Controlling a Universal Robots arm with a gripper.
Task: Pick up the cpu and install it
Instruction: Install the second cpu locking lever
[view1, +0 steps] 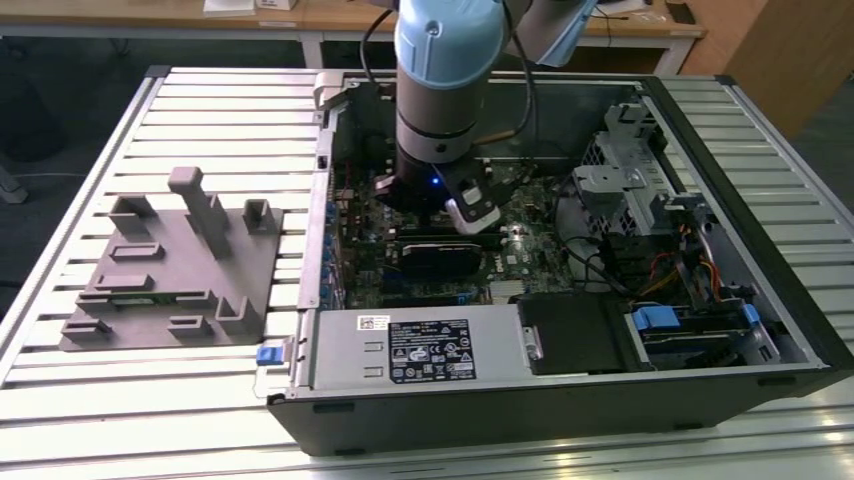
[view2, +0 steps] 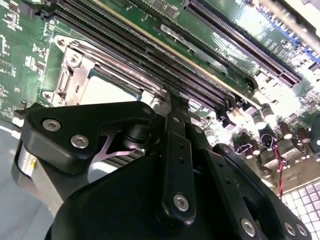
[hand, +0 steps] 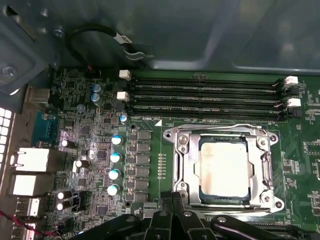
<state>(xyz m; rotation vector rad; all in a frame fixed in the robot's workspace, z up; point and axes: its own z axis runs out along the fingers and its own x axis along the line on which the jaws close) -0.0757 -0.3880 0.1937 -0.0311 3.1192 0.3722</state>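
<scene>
First wrist view: cpu (hand: 224, 169) sits in socket (hand: 182, 170), just beyond gripper (hand: 172, 200).

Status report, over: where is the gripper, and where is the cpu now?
Gripper inside the computer case, at the socket frame edge. Cpu sits inside that frame. Nothing on top.

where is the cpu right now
The cpu sits inside the metal socket frame on the motherboard in the first wrist view, just beside the memory slots.

Slatted metal table (view1: 80, 400), grey fixture (view1: 174, 270) beside open computer case (view1: 561, 400)
</scene>
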